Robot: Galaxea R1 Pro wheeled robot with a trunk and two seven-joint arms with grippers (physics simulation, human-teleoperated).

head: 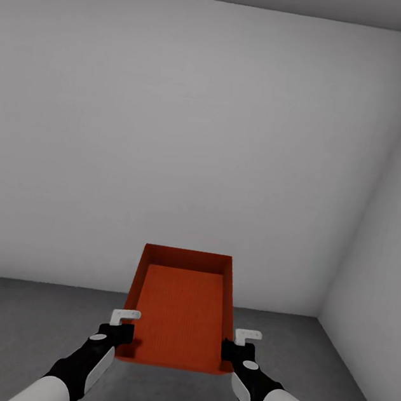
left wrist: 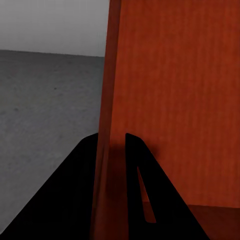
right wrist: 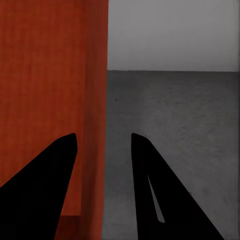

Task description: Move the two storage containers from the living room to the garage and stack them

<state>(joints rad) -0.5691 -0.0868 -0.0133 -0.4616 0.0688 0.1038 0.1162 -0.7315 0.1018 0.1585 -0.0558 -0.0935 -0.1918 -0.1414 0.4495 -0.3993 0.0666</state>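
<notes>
Room: we face a plain white back wall [head: 195, 148], with a second white wall [head: 390, 222] closing in on our right; the two meet in a corner.
Floor: the dark grey concrete floor [head: 14, 327] runs from our arms to the foot of both walls, with open room ahead and to our left, less on the right.
Container: we hold one orange-red open-top storage container [head: 179, 310] up between both arms, centred before us, its open top tilted toward the head camera and its far rim against the wall's lower part.
Left pincer: our left pincer [head: 123, 337] is clenched on the container's left wall near the near corner; in the left wrist view [left wrist: 111, 165] the wall's edge passes between the two dark fingers.
Right pincer: our right pincer [head: 229, 351] grips the container's right wall at the matching spot; in the right wrist view [right wrist: 102, 165] one finger lies inside the bin, the other outside over the floor.
</notes>
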